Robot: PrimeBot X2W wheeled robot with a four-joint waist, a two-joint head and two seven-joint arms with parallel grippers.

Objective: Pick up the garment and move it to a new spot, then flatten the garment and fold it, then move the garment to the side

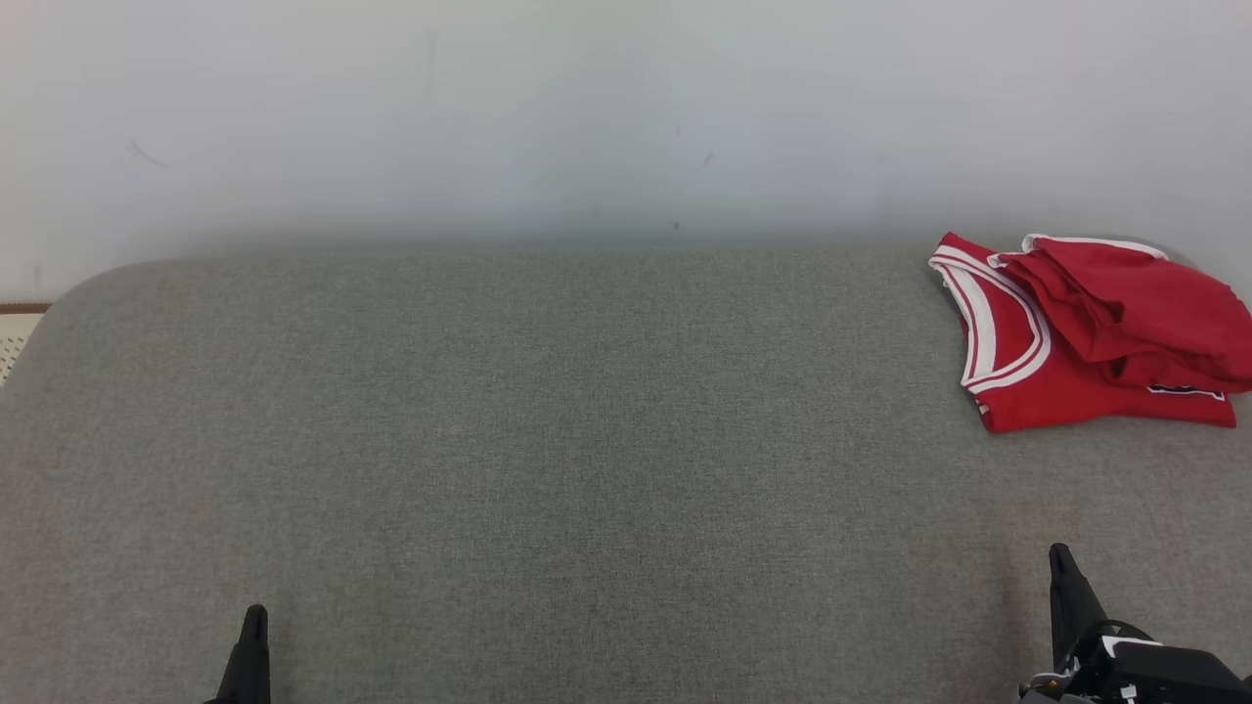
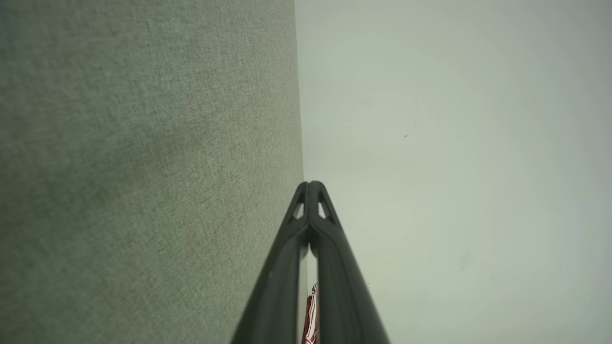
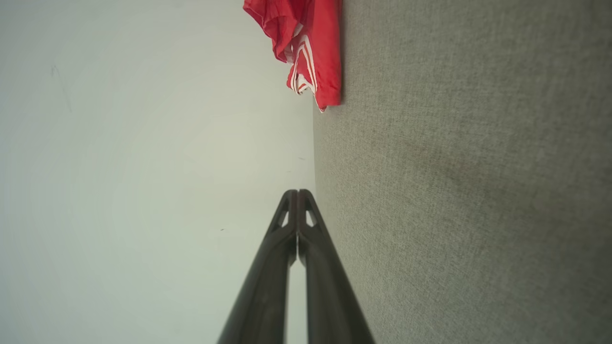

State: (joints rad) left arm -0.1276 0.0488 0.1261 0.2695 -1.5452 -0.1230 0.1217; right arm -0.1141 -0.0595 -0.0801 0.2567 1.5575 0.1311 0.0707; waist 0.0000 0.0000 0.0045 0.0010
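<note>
While waiting near with the left gripper (image 1: 255, 618) and right gripper (image 1: 1060, 559) both closed tight on nothing, looks close to done, with the red garment (image 1: 1076, 337) loosely folded and set aside at the far right of the grey cushion (image 1: 548, 440), maybe needing only neater folding.

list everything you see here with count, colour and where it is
red sleeveless fabric jersey with white trim: one, red and white, bunched at the far right of the surface, close to the wall
grey woven fabric surface: one, grey, spans the head view below the wall
plain white wall: one, white, behind the surface
pale strip with a brown edge: one, beige, at the left edge beyond the surface, too little showing to identify
left end effector: one, dark, lower left, shut, holding nothing
right end effector: one, dark, lower right, shut, holding nothing
</note>
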